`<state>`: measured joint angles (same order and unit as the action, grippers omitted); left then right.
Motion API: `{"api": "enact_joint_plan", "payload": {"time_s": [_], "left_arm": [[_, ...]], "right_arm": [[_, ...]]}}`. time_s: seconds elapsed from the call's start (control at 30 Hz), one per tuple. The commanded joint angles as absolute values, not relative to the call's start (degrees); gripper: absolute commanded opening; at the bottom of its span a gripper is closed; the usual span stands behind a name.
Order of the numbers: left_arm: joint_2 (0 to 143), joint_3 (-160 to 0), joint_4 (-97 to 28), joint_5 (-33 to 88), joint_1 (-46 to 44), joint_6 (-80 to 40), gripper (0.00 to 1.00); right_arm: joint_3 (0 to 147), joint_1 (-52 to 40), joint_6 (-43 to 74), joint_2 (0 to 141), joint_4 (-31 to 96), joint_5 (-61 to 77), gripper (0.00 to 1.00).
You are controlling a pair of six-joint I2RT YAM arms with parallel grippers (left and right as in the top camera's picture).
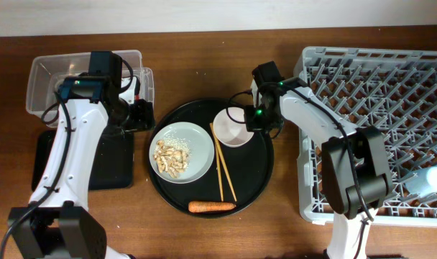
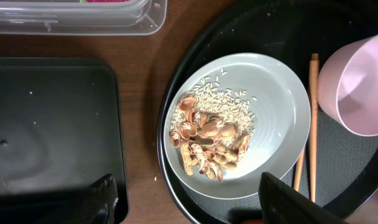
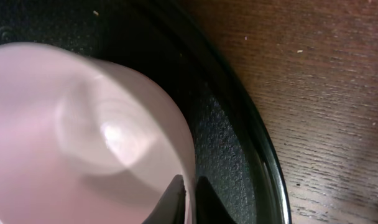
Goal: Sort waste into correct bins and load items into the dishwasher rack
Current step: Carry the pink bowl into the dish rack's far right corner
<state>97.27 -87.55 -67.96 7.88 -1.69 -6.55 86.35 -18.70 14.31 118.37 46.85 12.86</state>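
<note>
The pale grey plate (image 1: 180,151) with beige food scraps (image 1: 169,157) and rice (image 2: 229,102) sits on the round black tray (image 1: 261,180), beside the chopsticks (image 1: 223,169) and the carrot (image 1: 212,207). My right gripper (image 1: 246,117) is shut on the rim of the pink bowl (image 1: 233,128); the wrist view shows the rim (image 3: 183,149) pinched between the fingers (image 3: 190,194). My left gripper (image 1: 142,115) is open and empty, hovering over the plate's left edge (image 2: 282,99) and the shallow black tray (image 2: 46,124). The light-blue cup (image 1: 427,180) lies in the dishwasher rack (image 1: 376,86).
The clear tub (image 1: 46,75) stands at the back left, with something red inside it seen in the left wrist view (image 2: 108,2). The shallow black tray (image 1: 114,165) lies in front of it. The rack fills the right side.
</note>
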Motion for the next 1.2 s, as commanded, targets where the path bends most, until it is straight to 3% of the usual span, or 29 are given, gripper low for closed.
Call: {"api": "enact_joint_plan", "payload": {"time_s": [0.0, 0.23, 0.37, 0.47, 0.8, 1.17], "left_arm": [[96.01, -87.94, -67.99, 7.64, -1.69, -7.05, 0.72], [96.01, -87.94, -67.99, 7.64, -1.69, -7.05, 0.72], [96.01, -87.94, -67.99, 7.64, -1.69, -7.05, 0.73], [96.01, -87.94, -67.99, 7.64, -1.69, -7.05, 0.73], [96.01, -87.94, -67.99, 7.68, -1.69, -7.07, 0.73], [96.01, -87.94, -67.92, 7.66, -1.69, -7.07, 0.73]], "right_arm": [[87.18, -18.85, 14.5, 117.89, 47.77, 11.27, 0.04], [100.47, -12.1, 10.28, 102.19, 61.3, -4.25, 0.04], [101.71, -5.91, 8.75, 91.55, 60.64, -23.9, 0.04], [101.71, 0.58, 5.91, 89.82, 59.48, -31.2, 0.04], [101.69, 17.43, 6.0, 102.21, 45.28, -66.96, 0.04], [101.43, 17.61, 11.49, 121.8, 44.38, -66.37, 0.04]]}}
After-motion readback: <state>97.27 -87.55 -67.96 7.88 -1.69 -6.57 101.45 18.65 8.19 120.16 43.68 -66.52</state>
